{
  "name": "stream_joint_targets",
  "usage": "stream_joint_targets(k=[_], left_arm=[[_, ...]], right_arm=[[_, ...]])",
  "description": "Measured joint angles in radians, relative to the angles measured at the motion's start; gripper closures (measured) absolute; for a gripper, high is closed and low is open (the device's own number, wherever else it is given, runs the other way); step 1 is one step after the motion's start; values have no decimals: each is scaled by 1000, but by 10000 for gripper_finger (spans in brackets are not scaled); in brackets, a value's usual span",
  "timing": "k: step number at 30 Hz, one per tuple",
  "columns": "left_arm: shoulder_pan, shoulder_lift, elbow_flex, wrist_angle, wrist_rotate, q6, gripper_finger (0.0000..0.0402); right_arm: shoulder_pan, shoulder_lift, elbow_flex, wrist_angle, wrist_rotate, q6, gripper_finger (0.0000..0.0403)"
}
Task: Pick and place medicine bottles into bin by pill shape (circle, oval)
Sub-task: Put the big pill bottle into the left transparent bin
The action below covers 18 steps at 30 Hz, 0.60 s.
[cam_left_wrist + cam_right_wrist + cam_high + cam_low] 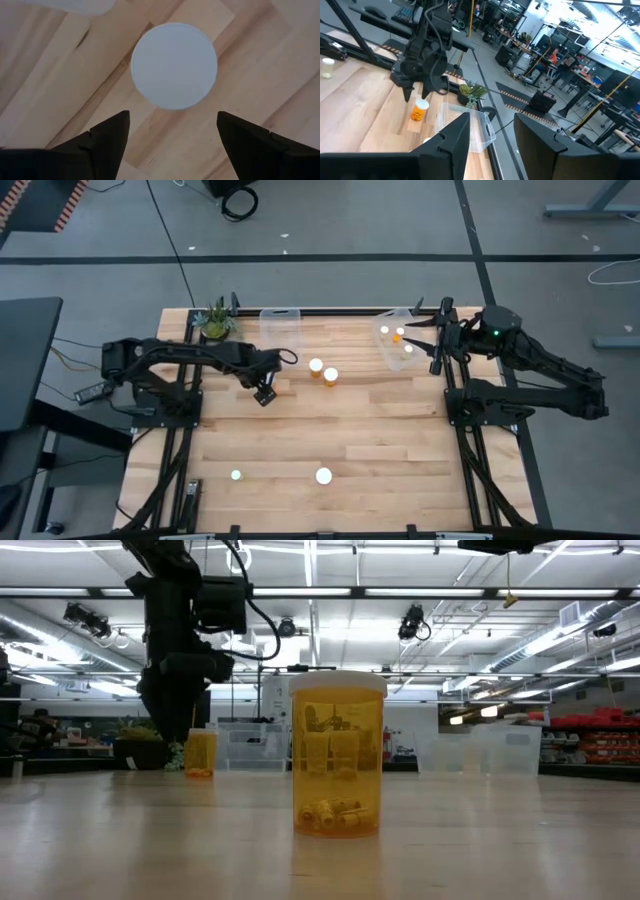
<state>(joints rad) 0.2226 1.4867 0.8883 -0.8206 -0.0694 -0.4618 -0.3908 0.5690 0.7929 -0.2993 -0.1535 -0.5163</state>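
My left gripper point(265, 391) points down, open, just above an orange bottle whose round white cap point(174, 65) shows beyond its fingertips point(172, 117). The same bottle stands upright under it in the right wrist view point(419, 110) and the low view point(200, 753). Two more bottles point(316, 366) point(330, 375) stand to its right. Two others stand near the front edge point(236, 475) point(323, 475); the latter, with pills at its bottom, fills the low view point(338, 755). My right gripper point(415, 338) is open and empty point(492, 125) over the right clear bin point(395, 355), which holds three bottles point(398, 333).
A second clear bin point(282, 325) stands at the far edge, left of centre. A small potted plant point(215, 320) stands at the far left corner. Bare wood lies across the table's middle point(340, 425).
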Motion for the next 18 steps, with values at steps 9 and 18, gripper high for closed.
stream_joint_targets(k=[9, 18], left_arm=[[0, 81, 0, 108, -10, 1, 105], [18, 146, 0, 149, -12, 1, 107]], right_arm=[[0, 0, 0, -6, -5, 0, 242], [0, 6, 0, -6, -5, 0, 242]])
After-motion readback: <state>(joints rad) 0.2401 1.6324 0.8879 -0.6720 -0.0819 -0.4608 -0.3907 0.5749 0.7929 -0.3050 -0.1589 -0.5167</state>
